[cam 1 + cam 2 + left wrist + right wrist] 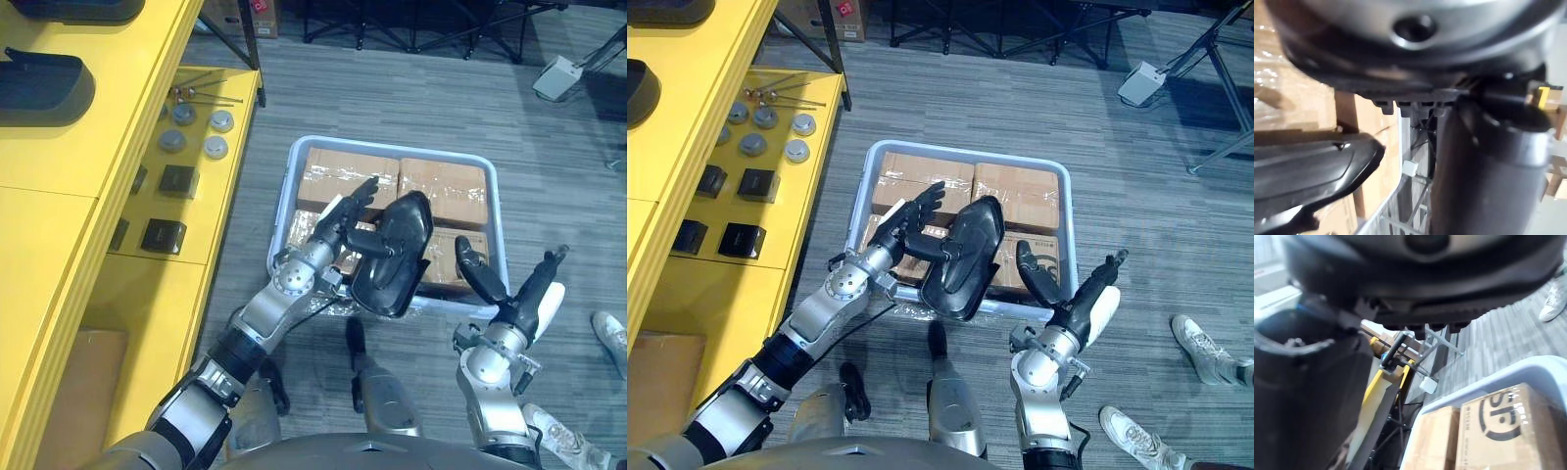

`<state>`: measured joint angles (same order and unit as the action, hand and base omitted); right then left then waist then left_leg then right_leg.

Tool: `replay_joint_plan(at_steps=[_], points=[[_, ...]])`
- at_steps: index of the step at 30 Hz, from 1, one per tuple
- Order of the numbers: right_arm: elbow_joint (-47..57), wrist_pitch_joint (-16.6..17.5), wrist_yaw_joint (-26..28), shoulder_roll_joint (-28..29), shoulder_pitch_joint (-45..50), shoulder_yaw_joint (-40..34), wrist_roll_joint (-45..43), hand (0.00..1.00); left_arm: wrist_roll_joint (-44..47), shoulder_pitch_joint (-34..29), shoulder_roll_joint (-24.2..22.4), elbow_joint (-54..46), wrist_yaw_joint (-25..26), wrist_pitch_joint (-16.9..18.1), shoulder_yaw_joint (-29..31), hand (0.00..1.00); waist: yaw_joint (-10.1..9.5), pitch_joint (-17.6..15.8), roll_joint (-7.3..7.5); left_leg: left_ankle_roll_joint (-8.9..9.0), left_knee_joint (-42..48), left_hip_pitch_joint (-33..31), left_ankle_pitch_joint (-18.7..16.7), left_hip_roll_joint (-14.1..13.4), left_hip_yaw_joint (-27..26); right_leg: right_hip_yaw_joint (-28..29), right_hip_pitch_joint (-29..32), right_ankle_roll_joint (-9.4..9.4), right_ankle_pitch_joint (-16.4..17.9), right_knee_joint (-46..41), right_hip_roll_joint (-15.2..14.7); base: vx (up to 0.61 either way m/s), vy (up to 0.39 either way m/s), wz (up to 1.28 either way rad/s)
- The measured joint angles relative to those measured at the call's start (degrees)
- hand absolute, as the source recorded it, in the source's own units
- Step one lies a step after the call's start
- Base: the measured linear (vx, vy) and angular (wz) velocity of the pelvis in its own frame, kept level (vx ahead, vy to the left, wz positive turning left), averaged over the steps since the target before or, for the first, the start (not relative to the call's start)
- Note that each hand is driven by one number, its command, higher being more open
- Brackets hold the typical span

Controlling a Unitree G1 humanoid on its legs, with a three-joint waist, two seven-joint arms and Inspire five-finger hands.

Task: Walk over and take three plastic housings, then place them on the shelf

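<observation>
**A:** What lies nearest, and how much room is there?

**B:** The right hand [516,305] straddles the right rim of the crate [392,146], close to the near corner. Its fingers are spread straight and it holds nothing. A person's shoe [1200,348] stands near it on the right.

**A:** And the other hand?

**B:** The left hand [893,233] is open beside the black plastic housing [965,257]. Its thumb is across the front and its fingers reach up to the left of it. The housing is tilted over the crate's near rim, above the cardboard boxes [348,176] packed inside.

**A:** What is hard to see?

**B:** The housing hides part of the near boxes and rim. Farther left, the yellow shelf [59,166] runs along the carpet's edge, carrying small black boxes [178,180] and metal discs [216,147]. A second dark housing [44,83] on its top is cut off by the frame.
</observation>
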<state>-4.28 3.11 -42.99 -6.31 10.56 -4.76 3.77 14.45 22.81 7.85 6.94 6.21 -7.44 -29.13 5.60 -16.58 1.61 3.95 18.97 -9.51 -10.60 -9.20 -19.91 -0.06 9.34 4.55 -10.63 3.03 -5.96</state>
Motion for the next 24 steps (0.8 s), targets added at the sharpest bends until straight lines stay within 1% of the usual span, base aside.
replay_joint_plan(at_steps=[3,4,6,8,11,15,18,20,24], points=[[-5.02,-0.09,0.00,0.05,-0.24,-1.52,-2.48,1.00,-2.48,-1.78,-0.01,-2.59,3.43,1.29,1.06,1.00,-0.69,-0.69,-0.06,-0.01,-0.23,0.01,0.00,0.23,1.40,-1.00,-0.60,0.03,0.42,-0.10,-0.06,-0.03,-0.034,0.20],[-8.07,-0.22,0.00,0.05,-0.89,-2.35,-3.28,1.00,-4.11,-3.13,-0.04,-3.64,5.34,2.04,2.47,1.00,-1.04,-1.25,0.02,-0.07,-0.30,-0.24,0.27,0.36,2.07,-1.45,-0.62,0.00,0.45,-0.10,-0.11,-0.03,-0.031,0.18],[-10.60,-0.27,-0.03,0.04,-2.12,-3.53,-4.80,1.00,-4.59,-4.05,-0.04,-3.70,6.47,2.34,4.35,1.00,-1.46,-2.08,-0.09,-0.10,-0.28,-0.35,0.35,0.50,2.50,-1.77,-0.75,-0.01,0.45,-0.10,-0.19,-0.04,-0.032,0.14],[-14.00,-0.30,-0.03,-0.05,-3.84,-5.75,-5.68,1.00,-4.60,-5.27,0.02,-3.70,6.33,2.37,7.06,1.00,-2.04,-3.59,-0.33,-0.28,-0.06,-1.05,0.47,0.78,3.46,-2.74,-0.82,0.01,0.46,-0.09,-0.19,-0.05,-0.040,0.20],[-17.53,-0.92,0.24,-0.21,-6.11,-7.23,-7.73,1.00,-4.65,-5.75,1.02,-3.64,5.83,2.37,7.51,1.00,-2.84,-4.55,0.04,-0.45,0.02,-2.11,0.92,1.15,4.84,-3.98,-0.62,0.02,0.46,-0.05,-0.41,-0.04,-0.028,0.24],[-19.79,-1.68,1.63,-1.01,-9.50,-7.27,-9.12,1.00,-5.93,-5.75,1.11,-3.44,4.89,2.36,7.48,1.00,-3.70,-5.64,0.35,-0.64,0.08,-2.32,1.09,1.82,5.17,-4.25,-0.62,0.02,0.47,-0.05,-0.73,-0.03,-0.005,0.07],[-22.82,-2.84,2.82,-2.02,-12.76,-7.27,-9.14,1.00,-5.95,-5.76,1.08,-2.32,4.09,2.36,7.46,1.00,-3.72,-5.94,0.30,-0.73,0.70,-3.15,1.06,2.07,5.91,-4.84,-0.44,0.11,0.53,-0.06,-0.89,-0.04,-0.006,0.09],[-23.82,-2.92,3.46,-2.87,-14.37,-7.33,-9.09,1.00,-5.96,-5.72,1.08,-2.26,4.03,2.35,7.56,1.00,-3.75,-6.91,0.23,-0.77,0.82,-3.33,1.07,2.16,6.19,-5.11,-0.46,0.12,0.54,-0.14,-0.96,-0.05,-0.013,0.08],[-25.26,-3.76,4.26,-3.86,-16.80,-7.64,-8.98,1.00,-5.96,-5.56,1.07,0.20,3.52,2.12,7.50,1.00,-3.71,-7.61,-0.16,-0.89,0.89,-3.79,1.16,2.27,6.77,-5.64,-0.35,0.14,0.56,-0.13,-1.01,-0.04,-0.020,0.07]])
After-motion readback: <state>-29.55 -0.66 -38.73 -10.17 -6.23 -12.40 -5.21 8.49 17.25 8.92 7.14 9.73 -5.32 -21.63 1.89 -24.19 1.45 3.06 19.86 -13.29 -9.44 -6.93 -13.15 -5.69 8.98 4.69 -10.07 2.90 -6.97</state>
